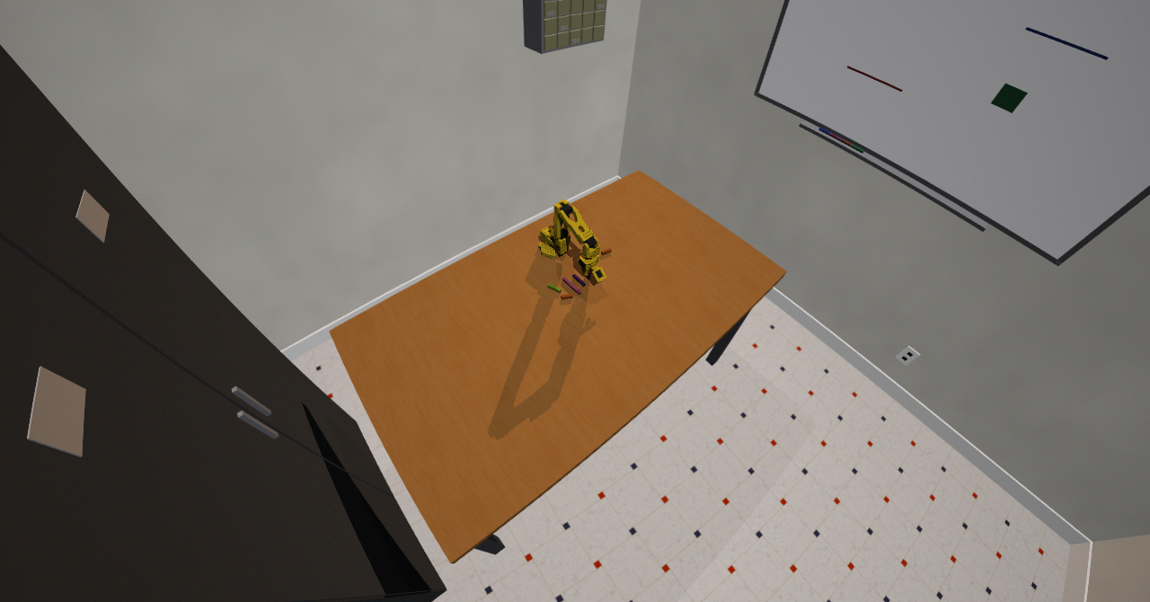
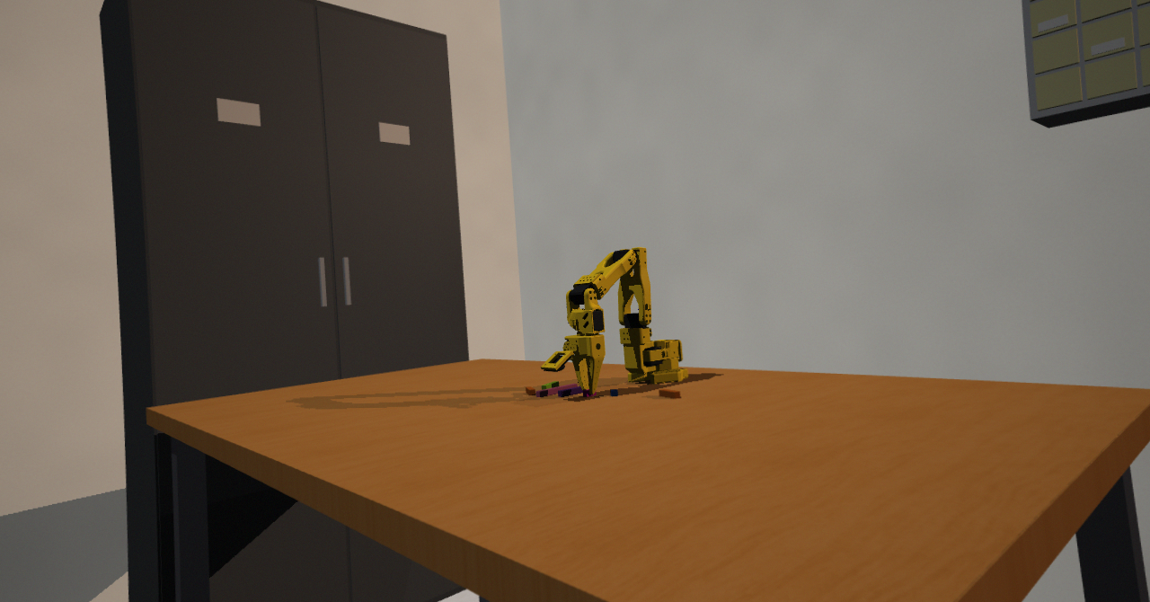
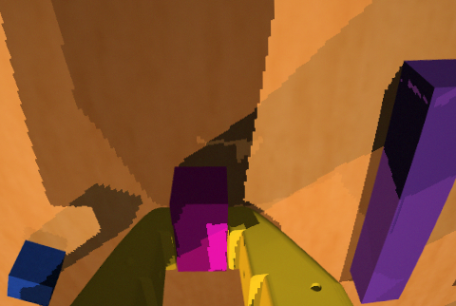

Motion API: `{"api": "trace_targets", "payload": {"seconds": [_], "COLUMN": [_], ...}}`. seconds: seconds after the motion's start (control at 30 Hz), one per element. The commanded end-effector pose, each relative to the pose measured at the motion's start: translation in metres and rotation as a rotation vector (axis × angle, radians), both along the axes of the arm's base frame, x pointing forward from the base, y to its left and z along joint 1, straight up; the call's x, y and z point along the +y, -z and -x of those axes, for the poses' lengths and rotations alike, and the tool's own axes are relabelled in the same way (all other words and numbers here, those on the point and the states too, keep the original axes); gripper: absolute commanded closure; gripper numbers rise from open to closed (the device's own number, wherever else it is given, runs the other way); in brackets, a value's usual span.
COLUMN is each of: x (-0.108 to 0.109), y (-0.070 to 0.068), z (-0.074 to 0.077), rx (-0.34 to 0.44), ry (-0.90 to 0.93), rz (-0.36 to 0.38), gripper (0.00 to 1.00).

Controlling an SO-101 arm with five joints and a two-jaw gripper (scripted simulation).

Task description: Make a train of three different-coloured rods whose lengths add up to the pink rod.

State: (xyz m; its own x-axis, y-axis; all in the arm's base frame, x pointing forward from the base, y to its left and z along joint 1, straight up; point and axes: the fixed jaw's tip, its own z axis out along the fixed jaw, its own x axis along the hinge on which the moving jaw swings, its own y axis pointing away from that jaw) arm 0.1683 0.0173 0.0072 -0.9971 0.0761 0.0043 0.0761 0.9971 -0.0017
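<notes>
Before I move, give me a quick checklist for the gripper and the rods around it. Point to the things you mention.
1. Gripper (image 1: 590,278) (image 2: 588,389) (image 3: 201,244) shut on the magenta rod (image 2: 588,393) (image 3: 201,235): ok.
2. Magenta rod raised off the table (image 1: 482,357) (image 2: 723,454) (image 3: 318,121): cannot tell.
3. Purple rod (image 1: 579,279) (image 2: 574,390) (image 3: 408,201) apart from the magenta rod: ok.
4. Blue rod (image 2: 613,393) (image 3: 35,268) apart from the magenta rod: ok.
5. Blue, magenta and purple joined end to end: not ok.

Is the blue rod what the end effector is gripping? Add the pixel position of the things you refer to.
No, the blue rod (image 3: 36,269) lies off to one side, while the end effector's (image 3: 201,249) fingers are closed on the magenta rod (image 3: 200,230).
</notes>
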Motion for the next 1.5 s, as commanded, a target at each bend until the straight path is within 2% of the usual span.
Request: {"api": "trace_targets", "payload": {"seconds": [0.0, 0.97, 1.13, 1.47], "x": [0.0, 0.0, -0.001, -0.004], "y": [-0.011, -0.013, -0.019, -0.041], "z": [-0.014, -0.014, -0.014, -0.013], "rx": [-0.089, -0.089, -0.089, -0.089], "ry": [0.012, 0.012, 0.012, 0.012], "rz": [-0.006, -0.006, -0.006, -0.005], "gripper": [1.0, 1.0, 1.0, 1.0]}}
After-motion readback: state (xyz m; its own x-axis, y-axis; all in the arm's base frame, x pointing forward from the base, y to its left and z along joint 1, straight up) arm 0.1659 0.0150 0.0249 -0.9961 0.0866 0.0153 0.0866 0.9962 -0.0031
